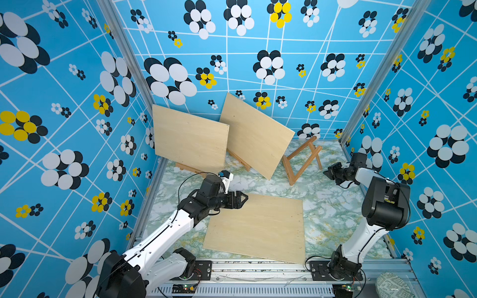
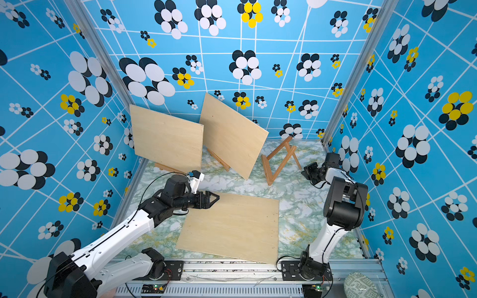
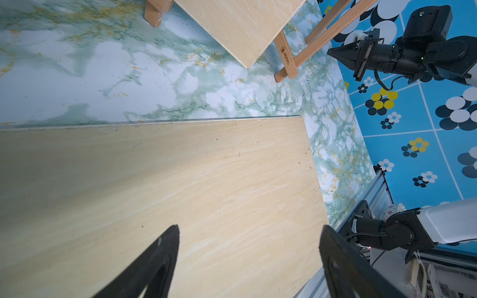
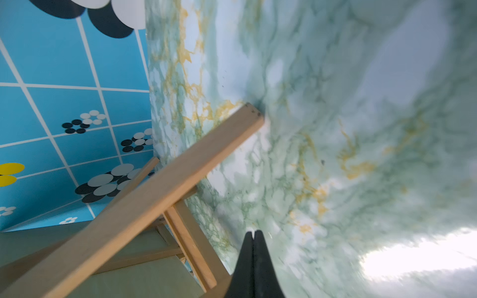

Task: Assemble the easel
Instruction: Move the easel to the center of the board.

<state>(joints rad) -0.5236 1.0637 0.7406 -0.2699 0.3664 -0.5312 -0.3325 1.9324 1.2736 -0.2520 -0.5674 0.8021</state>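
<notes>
- Left jaws stand wide apart and empty, hanging just over the far left corner of the flat board (image 1: 258, 229). In the left wrist view the black fingertips (image 3: 167, 245) frame nothing but plywood.
- Right jaws are pressed together on nothing, up in the air well beyond the flat board's far right corner and just beside the bare easel frame (image 1: 302, 162).
- The flat board lies flat on the bench (image 1: 333, 206), and its near edge reaches the front rail (image 1: 258, 265).
- Handling call on the flat board: it is thin plywood, so probably light and stiff, with a smooth face that is apt to skid. Lying flat, it offers no face to grab. A pinch across its thickness at an edge looks the way in, likely at that far left corner or along the near edge by the rail.
- Handling call on the bare easel frame: the slats are slim, so it is likely light and easy to tip. A leg or the crossbar seems the sensible hold.
- Beyond the flat board's far edge, two propped boards (image 1: 191, 139) already lean on their easels.
- Writing: one leg of the bare easel frame carries a burnt-in logo and wordmark (image 3: 286, 55), too small and tilted to read for sure. The flat board shows no lettering.
</notes>
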